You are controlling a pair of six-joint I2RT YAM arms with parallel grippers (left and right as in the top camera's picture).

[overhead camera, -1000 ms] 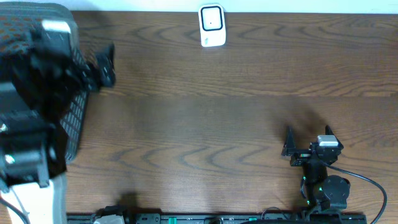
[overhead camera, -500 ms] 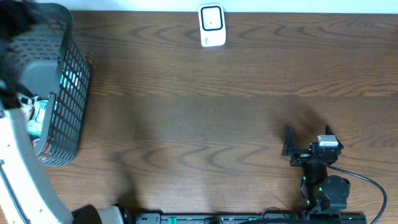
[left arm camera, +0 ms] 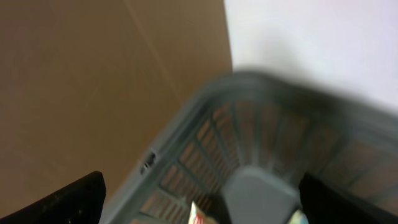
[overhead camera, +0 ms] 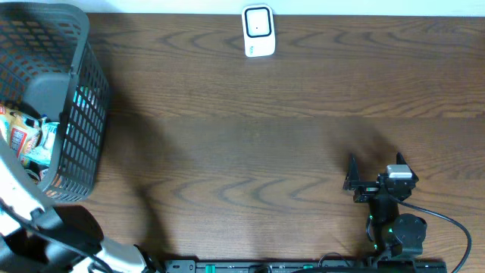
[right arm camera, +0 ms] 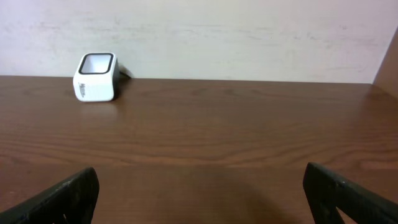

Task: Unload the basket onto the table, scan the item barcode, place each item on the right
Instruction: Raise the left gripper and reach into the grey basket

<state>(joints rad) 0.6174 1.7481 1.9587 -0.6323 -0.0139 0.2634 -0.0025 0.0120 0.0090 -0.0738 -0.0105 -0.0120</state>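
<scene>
I see the dark mesh basket (overhead camera: 76, 114) at the table's (overhead camera: 227, 152) left edge, up toward the far left corner. The items are inside it: an orange packet (overhead camera: 17, 136) and a teal packet (overhead camera: 49, 138) lie on the basket floor, and I can't read any barcode from here. The white scanner (overhead camera: 258, 32) stands at the middle of the far edge, well apart from the basket, window facing up. The left gripper (left arm camera: 205, 208) is above the basket looking down into it. The wrist view is blurred, but both fingertips (left arm camera: 68, 199) sit at the frame's bottom corners, so the jaws are spread wide and grip nothing. The left arm (overhead camera: 45, 227) shows in the overhead view at the near left corner. The right gripper (overhead camera: 375, 161) is low near the near edge on the right side, pointing toward the scanner, jaws also wide and gripping nothing.
</scene>
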